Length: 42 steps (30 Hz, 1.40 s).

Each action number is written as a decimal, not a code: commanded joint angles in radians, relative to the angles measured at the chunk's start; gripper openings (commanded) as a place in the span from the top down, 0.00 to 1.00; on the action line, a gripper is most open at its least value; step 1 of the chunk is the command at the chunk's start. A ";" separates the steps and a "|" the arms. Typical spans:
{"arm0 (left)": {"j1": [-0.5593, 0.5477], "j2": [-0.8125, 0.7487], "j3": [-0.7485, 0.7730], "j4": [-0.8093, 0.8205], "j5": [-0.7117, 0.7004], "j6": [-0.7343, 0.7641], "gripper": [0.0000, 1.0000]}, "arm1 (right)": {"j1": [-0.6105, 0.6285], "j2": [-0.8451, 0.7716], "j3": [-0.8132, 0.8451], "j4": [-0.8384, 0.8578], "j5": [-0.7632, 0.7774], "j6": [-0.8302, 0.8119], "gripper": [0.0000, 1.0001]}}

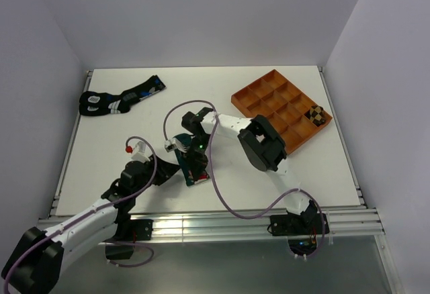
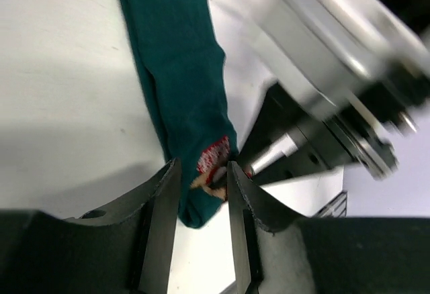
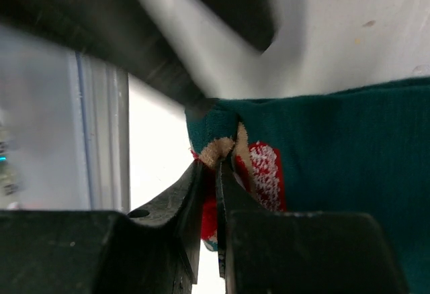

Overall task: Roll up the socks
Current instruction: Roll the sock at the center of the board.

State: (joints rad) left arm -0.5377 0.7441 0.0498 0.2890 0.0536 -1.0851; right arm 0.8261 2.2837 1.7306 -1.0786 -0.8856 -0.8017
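A dark teal sock [image 1: 196, 172] with a red-and-white figure lies near the table's front middle, between both grippers. My right gripper [image 3: 216, 163] is shut on a fold of the teal sock [image 3: 336, 146] at the tan and red patch. My left gripper [image 2: 201, 173] stands open, its jaws either side of the end of the teal sock [image 2: 181, 72], with white table showing between them. From above, the left gripper [image 1: 176, 168] comes in from the left and the right gripper [image 1: 191, 158] from above. A rolled brown-and-black checkered sock [image 1: 316, 115] sits in a tray compartment.
An orange compartment tray [image 1: 252, 92] stands at the back right. A pair of black socks [image 1: 117, 99] with blue and white marks lies at the back left. The right wrist [image 2: 336, 72] looms close beside the left gripper. Cables loop over the table's middle.
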 commanded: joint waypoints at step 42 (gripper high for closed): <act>-0.343 0.408 -0.005 0.395 -0.199 0.338 0.60 | -0.079 0.238 0.239 -0.334 -0.105 -0.059 0.88</act>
State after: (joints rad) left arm -0.8680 1.1419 0.0490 0.6662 -0.1383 -0.7628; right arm 0.7612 2.5252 1.9862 -1.3724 -1.0546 -0.8421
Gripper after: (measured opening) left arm 0.398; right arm 0.142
